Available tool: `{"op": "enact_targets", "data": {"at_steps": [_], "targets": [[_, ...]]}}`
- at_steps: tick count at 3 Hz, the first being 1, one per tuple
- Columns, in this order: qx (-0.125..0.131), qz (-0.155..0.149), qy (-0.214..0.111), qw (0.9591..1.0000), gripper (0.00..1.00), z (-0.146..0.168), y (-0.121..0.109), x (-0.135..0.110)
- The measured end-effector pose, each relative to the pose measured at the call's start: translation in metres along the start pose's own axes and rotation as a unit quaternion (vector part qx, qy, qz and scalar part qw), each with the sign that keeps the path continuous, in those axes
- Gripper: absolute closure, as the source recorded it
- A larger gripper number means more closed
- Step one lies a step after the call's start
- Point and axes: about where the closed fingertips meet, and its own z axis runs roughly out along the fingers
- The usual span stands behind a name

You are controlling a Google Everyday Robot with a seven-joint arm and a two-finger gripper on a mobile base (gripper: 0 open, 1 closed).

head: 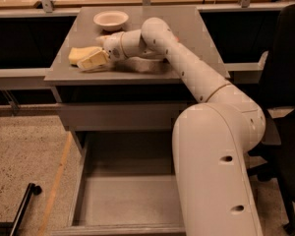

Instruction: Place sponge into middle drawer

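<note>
The pale yellow sponge [78,53] lies on the grey countertop [152,73] near its left front corner. My gripper [92,59] reaches in from the right, sits low on the counter and is against the sponge's right side, covering part of it. The middle drawer [123,198] is pulled open below, and its flat grey floor shows nothing on it. My arm and body hide its right part.
A white bowl [110,18] stands at the back of the countertop. The shut top drawer front [115,116] sits under the counter. A black chair [287,82] is at the right. A black wheeled bar [20,206] lies on the floor at the lower left.
</note>
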Motion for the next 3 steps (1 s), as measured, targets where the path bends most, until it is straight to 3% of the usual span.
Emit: {"op": "enact_targets", "data": {"at_steps": [2,3], "targets": [[0.011,-0.003,0.005,0.9999,0.65,-0.004,0.001,-0.001],[0.036,-0.022,0.000,0.9991,0.88,-0.027,0.001,-0.015]]}}
